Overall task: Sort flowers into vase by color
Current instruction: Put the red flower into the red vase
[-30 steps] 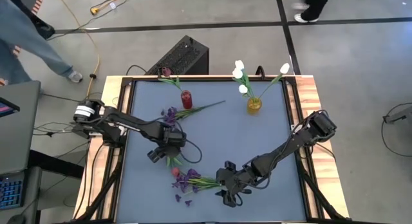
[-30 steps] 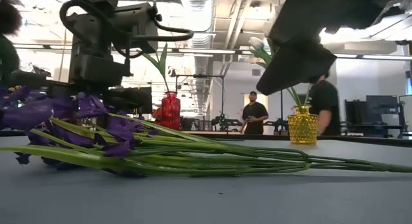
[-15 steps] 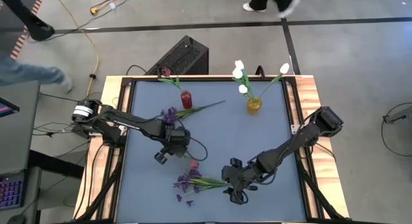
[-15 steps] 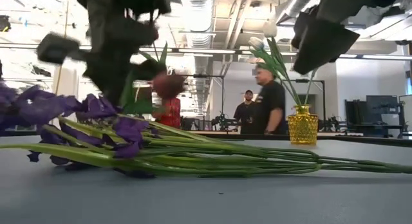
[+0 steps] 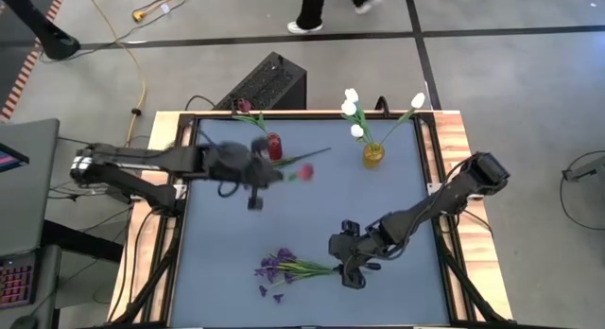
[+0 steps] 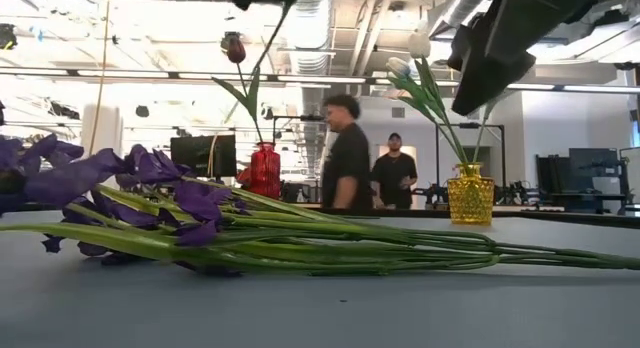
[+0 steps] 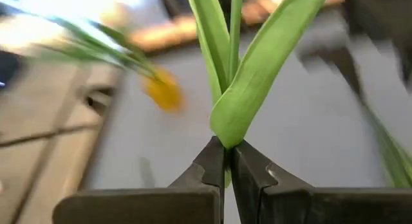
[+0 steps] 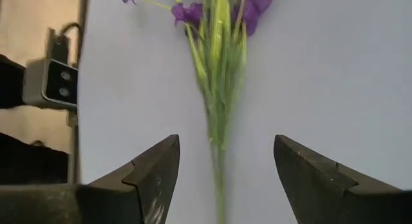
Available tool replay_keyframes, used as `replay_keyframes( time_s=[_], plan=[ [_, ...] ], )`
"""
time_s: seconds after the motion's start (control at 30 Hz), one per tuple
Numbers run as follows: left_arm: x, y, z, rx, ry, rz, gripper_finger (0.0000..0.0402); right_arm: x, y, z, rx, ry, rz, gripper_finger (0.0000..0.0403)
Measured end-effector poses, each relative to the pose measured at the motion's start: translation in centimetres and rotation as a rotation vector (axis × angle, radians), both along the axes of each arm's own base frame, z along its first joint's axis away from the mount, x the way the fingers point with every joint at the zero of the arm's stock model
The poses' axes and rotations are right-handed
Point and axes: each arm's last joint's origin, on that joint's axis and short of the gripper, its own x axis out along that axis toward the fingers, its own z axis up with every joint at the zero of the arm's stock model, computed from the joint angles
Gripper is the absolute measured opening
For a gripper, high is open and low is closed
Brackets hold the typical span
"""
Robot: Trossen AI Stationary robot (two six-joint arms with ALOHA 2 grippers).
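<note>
Left gripper: pressed together on the green stem of a red flower, just below its leaves; it hangs over the far-left part of the table, close to the red vase.
Grip: pinch sits low on the stem, so the bud end is free and likely to sway; a slow carry should keep it from whipping.
Step in hand: judged to be carrying the red flower to the red vase, which already holds one dark red bud.
Doing it well: tip the stem upright, bring its lower end over the vase mouth, lower until the stem is well inside, and only then let go.
Risk: vase is narrow and light-looking; a sideways push from stem or fingers could tip it.
Right gripper: fingers spread wide, poised well above the table at the near middle, astride the stem end of the purple flowers lying flat there.
Next for right: close on the bunched stems, not the leaves.
Yellow vase: far right, holding the white flowers; sorted already.
</note>
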Motion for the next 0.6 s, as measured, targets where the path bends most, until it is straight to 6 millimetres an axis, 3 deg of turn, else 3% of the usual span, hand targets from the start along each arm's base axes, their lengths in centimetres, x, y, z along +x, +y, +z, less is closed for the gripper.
replay_keyframes(
  time_s=[0.2, 0.37, 0.6],
  plan=[
    [-1.0, 3.8, 3.9, 0.004, -0.328, 0.179, 0.0, 0.0, -1.1, 0.5, -0.033, 0.005, 0.014, 0.0278],
    [-1.3, 6.7, 4.2, 0.005, -0.391, 0.288, 0.0, -0.1, -1.9, 0.6, -0.062, 0.026, 0.02, 0.0278],
    [-0.5, 10.0, 3.2, -0.047, -0.406, 0.342, 0.0, -1.3, -2.7, 1.3, -0.088, 0.044, 0.025, 0.0278]
  ],
)
